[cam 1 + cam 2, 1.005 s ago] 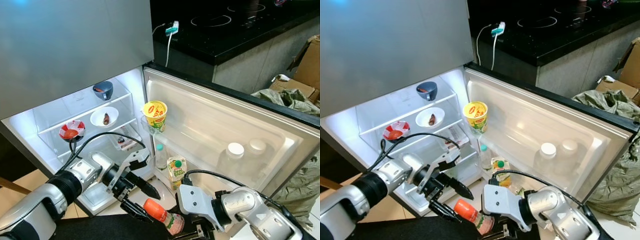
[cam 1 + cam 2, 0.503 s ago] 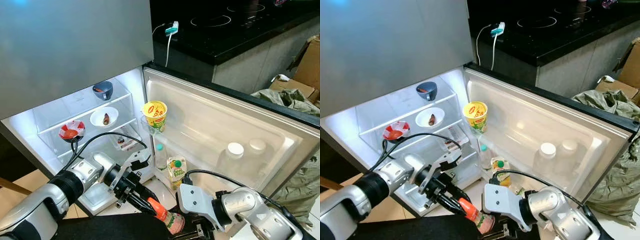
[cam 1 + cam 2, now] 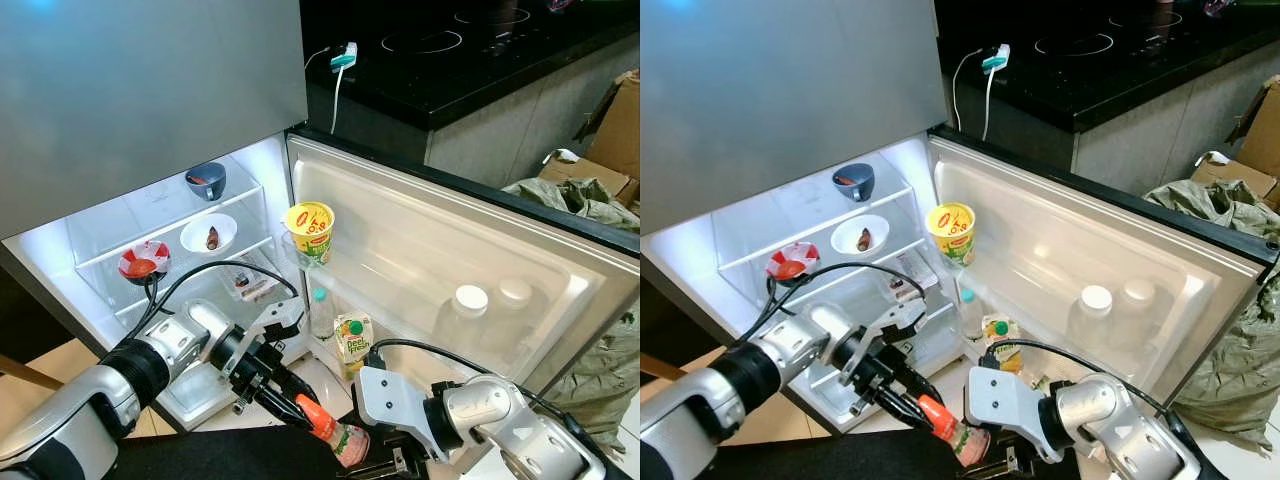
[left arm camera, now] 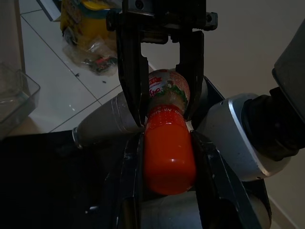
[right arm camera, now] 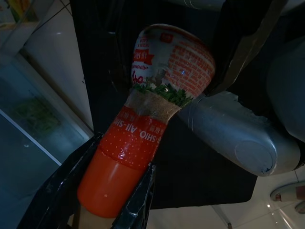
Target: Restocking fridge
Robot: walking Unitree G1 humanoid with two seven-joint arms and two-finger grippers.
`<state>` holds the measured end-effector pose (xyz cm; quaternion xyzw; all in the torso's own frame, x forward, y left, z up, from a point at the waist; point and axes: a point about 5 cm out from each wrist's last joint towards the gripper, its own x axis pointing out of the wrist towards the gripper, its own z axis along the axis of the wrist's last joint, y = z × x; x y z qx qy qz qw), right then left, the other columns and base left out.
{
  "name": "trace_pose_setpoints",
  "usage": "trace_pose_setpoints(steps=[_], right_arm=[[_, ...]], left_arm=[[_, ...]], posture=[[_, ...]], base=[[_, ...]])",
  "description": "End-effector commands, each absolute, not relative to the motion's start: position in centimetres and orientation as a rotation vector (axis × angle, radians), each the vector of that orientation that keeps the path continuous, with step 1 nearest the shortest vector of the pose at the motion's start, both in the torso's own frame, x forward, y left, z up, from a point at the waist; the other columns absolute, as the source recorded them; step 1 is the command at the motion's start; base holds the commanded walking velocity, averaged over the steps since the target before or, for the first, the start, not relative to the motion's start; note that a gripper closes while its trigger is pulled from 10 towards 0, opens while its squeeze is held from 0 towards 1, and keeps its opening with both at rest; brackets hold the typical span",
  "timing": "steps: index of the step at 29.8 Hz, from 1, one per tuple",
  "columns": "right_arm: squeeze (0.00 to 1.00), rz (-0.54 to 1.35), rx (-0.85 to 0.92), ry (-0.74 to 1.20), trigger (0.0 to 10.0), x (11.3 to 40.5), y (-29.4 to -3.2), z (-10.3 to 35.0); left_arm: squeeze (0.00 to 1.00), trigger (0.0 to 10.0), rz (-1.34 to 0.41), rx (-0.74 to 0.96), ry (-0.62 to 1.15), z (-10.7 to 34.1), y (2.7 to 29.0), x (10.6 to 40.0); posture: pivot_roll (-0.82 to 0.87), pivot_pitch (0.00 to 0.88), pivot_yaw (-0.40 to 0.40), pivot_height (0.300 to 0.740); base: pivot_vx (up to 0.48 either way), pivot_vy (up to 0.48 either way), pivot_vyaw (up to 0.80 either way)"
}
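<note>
My left gripper (image 3: 300, 403) pinched the orange cap of the sauce bottle (image 3: 334, 434), low in front of the open fridge (image 3: 180, 250), while my right gripper (image 4: 159, 102) squeezed its fat end, its long side running between them.

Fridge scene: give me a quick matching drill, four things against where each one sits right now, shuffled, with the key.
Things:
1. yellow cup
2. orange-capped bottle
3. blue bowl
4. juice carton

Places:
A. top fridge shelf
B. low door rack, beside the clear bottle
C. upper door rack
D. cap in the left tool, body in the right tool

Pairs: 1-C, 2-D, 3-A, 4-B
</note>
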<state>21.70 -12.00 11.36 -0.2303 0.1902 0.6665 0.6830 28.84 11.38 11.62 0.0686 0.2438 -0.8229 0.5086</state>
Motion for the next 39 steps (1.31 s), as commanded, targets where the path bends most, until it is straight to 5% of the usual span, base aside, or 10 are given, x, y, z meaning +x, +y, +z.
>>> trace_pose_setpoints(steps=[1,2,14,15,16,18,19,20,21,39], right_arm=[[0.00,1.513,-0.517,0.419,10.0,21.34,-11.66,11.50],[0.00,1.512,-0.518,0.420,10.0,21.36,-11.67,11.49],[0.00,1.507,-0.518,0.422,10.0,21.34,-11.70,11.49],[0.00,1.506,-0.518,0.422,10.0,21.33,-11.71,11.49],[0.00,1.506,-0.518,0.422,10.0,21.34,-11.70,11.50],[0.00,1.505,-0.518,0.422,10.0,21.33,-11.70,11.50],[0.00,1.505,-0.518,0.422,10.0,21.33,-11.70,11.50],[0.00,1.505,-0.518,0.422,10.0,21.34,-11.69,11.52],[0.00,1.506,-0.518,0.423,10.0,21.31,-11.72,11.53],[0.00,1.504,-0.509,0.422,10.0,21.34,-11.73,11.68]], left_arm=[[0.00,5.5,-1.987,0.196,0.568,11.90,11.28,29.09],[0.00,10.0,-1.986,0.202,0.562,11.93,11.25,29.16],[0.00,10.0,-1.977,0.207,0.556,11.80,11.04,29.33],[0.16,10.0,-1.975,0.198,0.561,11.80,11.02,29.34],[0.98,10.0,-1.974,0.195,0.560,11.80,11.00,29.35],[1.00,10.0,-1.975,0.196,0.558,11.79,10.97,29.34],[1.00,10.0,-1.975,0.196,0.558,11.79,10.97,29.34],[0.80,10.0,-1.975,0.206,0.550,11.78,10.93,29.37],[0.00,10.0,-1.978,0.217,0.544,11.70,10.84,29.33],[0.00,10.0,-1.984,0.228,0.538,11.38,10.67,29.14]], posture=[[-0.23,0.079,0.116,0.740],[-0.23,0.079,0.116,0.740],[-0.23,0.082,0.113,0.740],[-0.23,0.082,0.113,0.740],[-0.23,0.082,0.113,0.740],[-0.23,0.082,0.113,0.740],[-0.23,0.082,0.113,0.740],[-0.23,0.082,0.113,0.740],[-0.23,0.080,0.111,0.740],[-0.23,0.077,0.107,0.740]], base=[[0.000,0.000,0.00],[0.000,0.000,0.00],[0.000,0.000,0.00],[0.000,0.000,0.00],[0.000,0.000,0.00],[0.000,0.000,0.00],[0.000,0.000,0.00],[0.000,0.000,0.00],[0.000,0.000,0.00],[0.000,0.000,0.00]])
